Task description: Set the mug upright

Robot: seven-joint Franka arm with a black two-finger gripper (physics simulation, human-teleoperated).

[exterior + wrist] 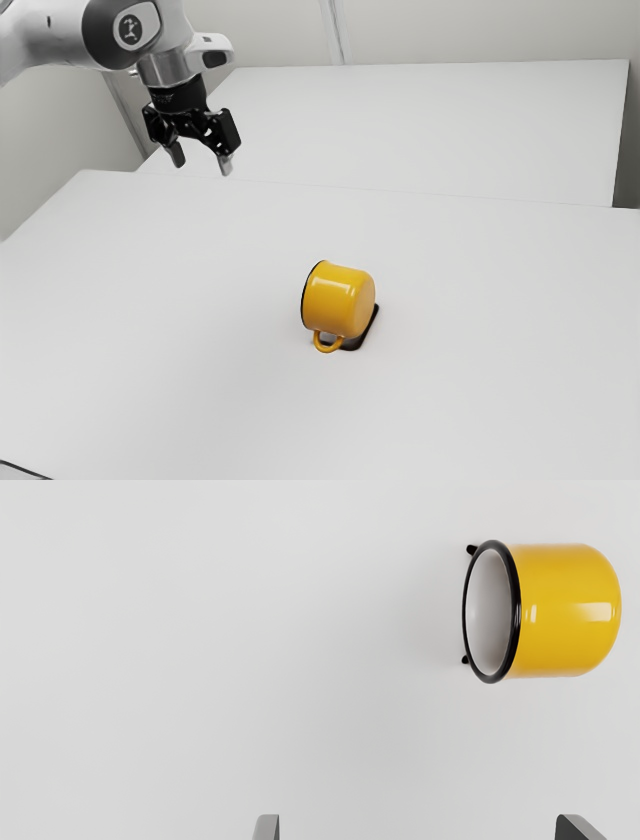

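Observation:
My gripper point(202, 165) is high above the table's far left part in the exterior view, its fingers spread with nothing between them. In the wrist view the fingertips of the gripper point(417, 827) stand wide apart. A yellow mug point(340, 300) with a black rim lies on its side, well away from the gripper and lower down. Its mouth faces the exterior view's left and its handle point(327, 343) points toward that camera. In the wrist view the mug point(565, 610) shows its pale inside.
A flat black object point(352, 342) lies under the mug on the white table point(190, 330). Behind the table stands a white panel or surface point(430, 130). A dark-edged item point(22, 469) shows at the exterior view's lower left corner.

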